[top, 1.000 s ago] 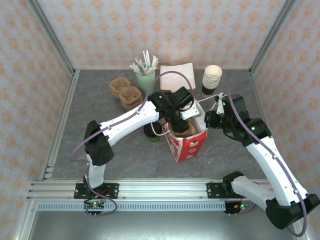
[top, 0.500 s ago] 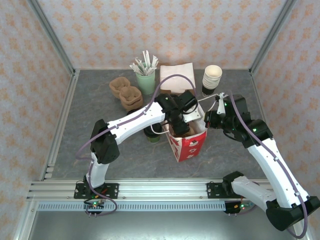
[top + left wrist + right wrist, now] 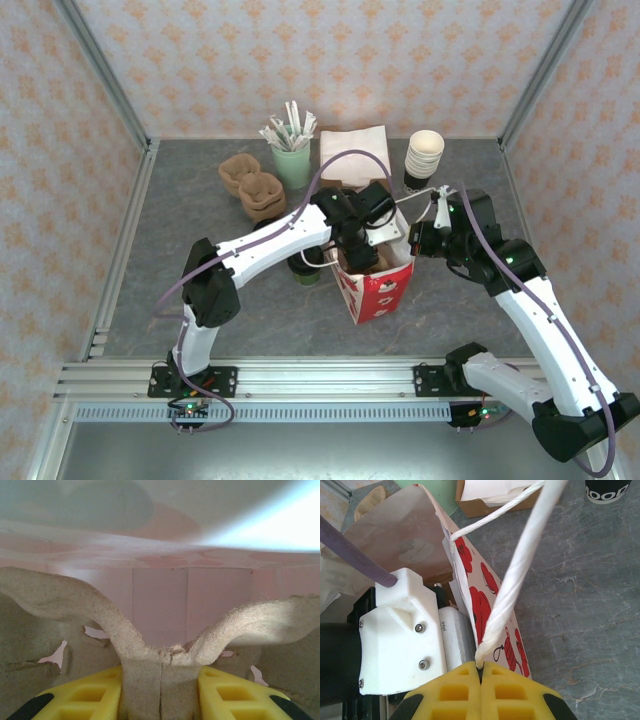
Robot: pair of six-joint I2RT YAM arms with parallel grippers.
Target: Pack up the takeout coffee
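Partway through, the pulp carrier (image 3: 60, 600) is clamped inside the paper bag (image 3: 378, 288) by the left gripper (image 3: 160, 680), the bag's handle (image 3: 520, 565) is pinched tight by the right gripper (image 3: 481, 672), and the takeout coffee (image 3: 304, 268) is seen unpacked on the table just beside the bag.

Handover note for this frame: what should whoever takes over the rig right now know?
Left hand: inside the bag, shut on the middle ridge of the carrier.
Right hand: shut on the bag's handle, pulling it taut.
Coffee: lidded, on the table just left of the bag, not gripped.
Done: carrier is inside the bag.
Left: release the carrier, then get the coffee into the bag.
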